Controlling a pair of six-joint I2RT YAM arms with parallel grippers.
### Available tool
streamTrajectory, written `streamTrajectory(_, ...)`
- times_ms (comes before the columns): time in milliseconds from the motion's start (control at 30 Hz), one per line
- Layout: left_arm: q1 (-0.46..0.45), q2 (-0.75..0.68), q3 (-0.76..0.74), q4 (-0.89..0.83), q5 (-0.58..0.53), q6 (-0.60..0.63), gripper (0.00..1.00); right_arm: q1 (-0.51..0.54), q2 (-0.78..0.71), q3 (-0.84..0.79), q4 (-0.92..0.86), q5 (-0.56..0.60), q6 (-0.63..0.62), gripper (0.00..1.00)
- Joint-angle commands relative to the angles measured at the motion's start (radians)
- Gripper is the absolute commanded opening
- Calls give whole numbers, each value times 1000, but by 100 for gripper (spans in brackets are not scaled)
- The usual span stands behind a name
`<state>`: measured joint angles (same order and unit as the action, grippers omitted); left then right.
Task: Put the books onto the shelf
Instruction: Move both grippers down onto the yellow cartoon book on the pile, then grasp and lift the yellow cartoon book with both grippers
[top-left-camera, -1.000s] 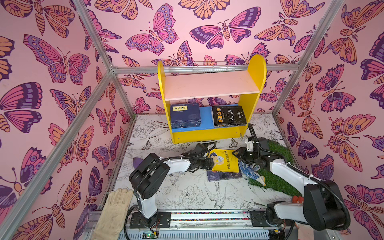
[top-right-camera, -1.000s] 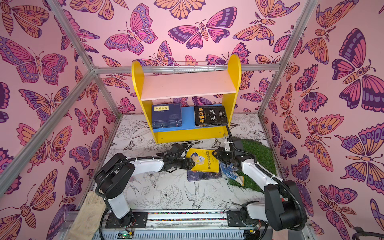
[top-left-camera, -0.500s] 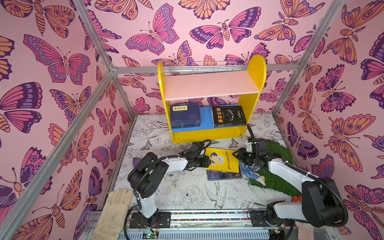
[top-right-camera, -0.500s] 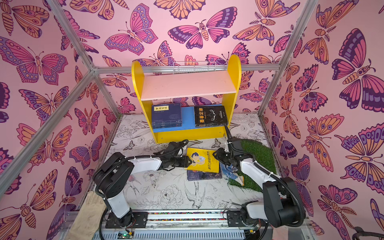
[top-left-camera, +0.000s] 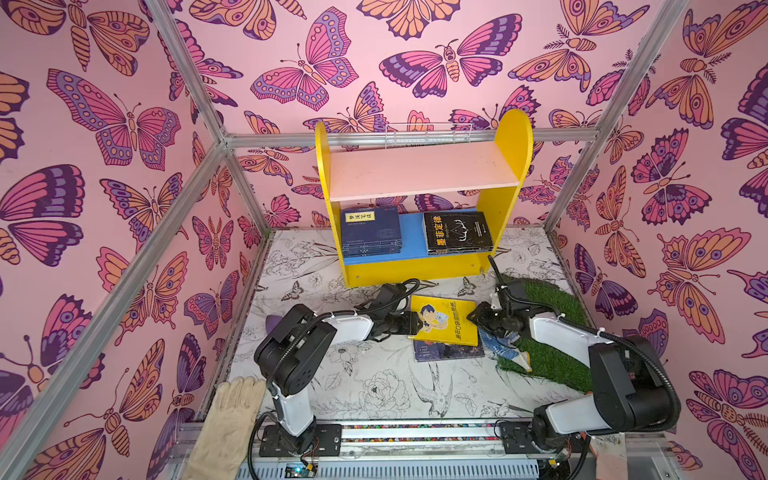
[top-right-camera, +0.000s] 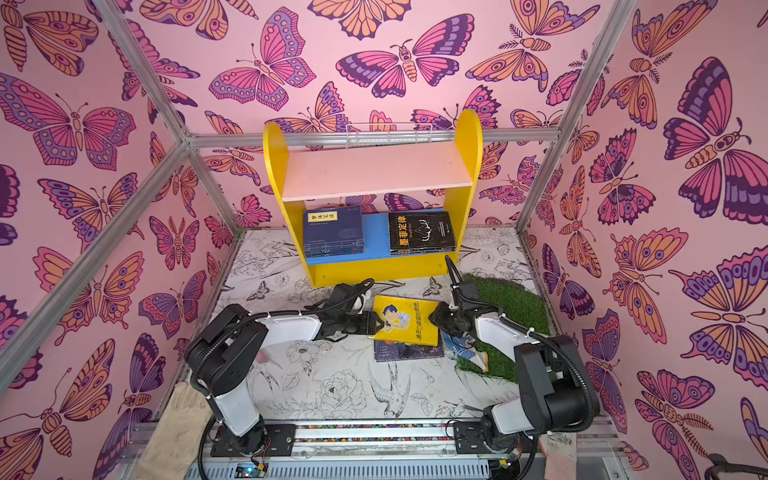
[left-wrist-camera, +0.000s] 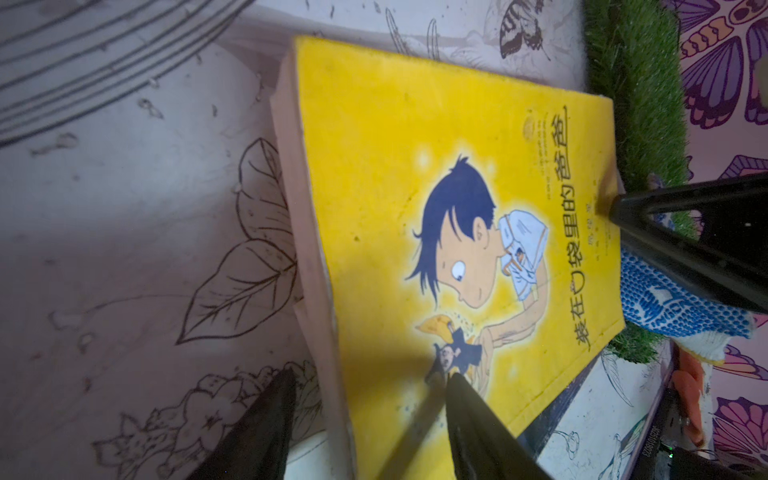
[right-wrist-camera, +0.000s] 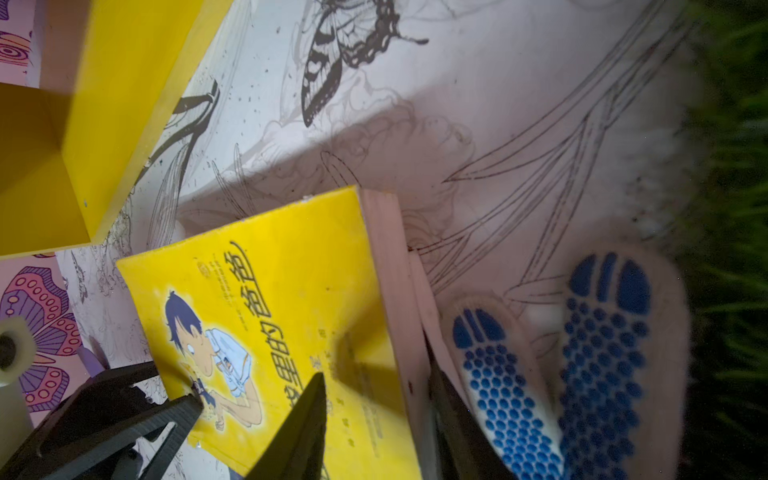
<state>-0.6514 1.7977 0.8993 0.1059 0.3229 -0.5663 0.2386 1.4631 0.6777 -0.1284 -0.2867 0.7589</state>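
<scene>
**A:** Where is the yellow book (top-left-camera: 444, 322) just now?

**B:** It lies flat on the surface (top-left-camera: 353, 386) just in front of the shelf (top-left-camera: 509, 137), on top of a dark book (top-left-camera: 449, 353); navy books (top-left-camera: 370, 230) and a black book (top-left-camera: 457, 232) lie on the blue lower board (top-left-camera: 411, 237).

**A:** And the claws?

**B:** The left claw (left-wrist-camera: 370, 376) is spread wide across the page edge, one finger low beside the block and one over the cover; it pinches nothing. The right claw (right-wrist-camera: 376, 374) straddles the opposite edge with its jaws part-way apart; whether it bites I cannot tell.

**A:** So how should the lift go?

**B:** I'd slip the lower finger under the yellow book only, not under the dark one; otherwise both may come up together. One side should close firmly on cover and pages at once, or the cover may flap open. Mind the blue dotted glove (right-wrist-camera: 582, 353) just beside that right-hand edge; a finger could snag it. Then keep the book level and slide it in between the two boards.
</scene>
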Motion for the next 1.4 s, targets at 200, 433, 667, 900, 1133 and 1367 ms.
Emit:
streamTrajectory(200,59,11,-49,-11,112,10,61,62,65,8,127,-102,35,40)
streamTrajectory(433,75,7,-57,3,226,4,45,98,102,19,162,-110,52,40)
streamTrajectory(667,73,-87,-48,19,302,23,5,119,88,39,156,-103,50,40)
streamTrajectory(900,70,-216,-74,52,314,12,0,119,19,43,176,-113,54,41)
streamTrajectory(1133,73,-387,-104,119,299,-29,0,55,-97,34,145,-117,73,57)
streamTrajectory(1367,76,-578,-116,173,193,-53,0,-24,-284,-8,193,-236,82,65)
